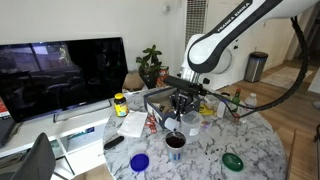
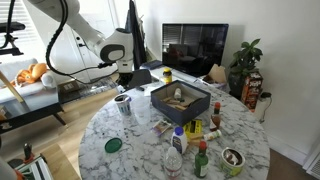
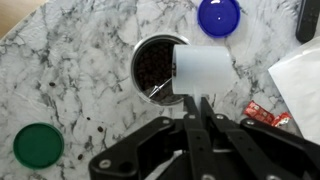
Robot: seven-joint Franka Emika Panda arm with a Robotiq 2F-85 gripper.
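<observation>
The room is a living space with a large dark television [image 1: 60, 75] and a green plant [image 1: 150, 65] behind a round marble table [image 1: 250, 140], which carries many small things. In an exterior view a dark blue box [image 2: 180, 100] stands near the middle of the table. The white arm [image 1: 215, 45] bends down over the table edge. Its gripper [image 3: 200, 100] is clenched on a white cup [image 3: 205, 72], which lies tipped on its side, its mouth just above a metal cup [image 3: 155, 65] standing on the marble. The metal cup holds dark grains, so I judge the pouring is well advanced. Whether the white cup is empty I cannot tell, because its inside is hidden. A blue lid [image 3: 218, 14] and a green lid [image 3: 38, 144] lie apart on the marble.
</observation>
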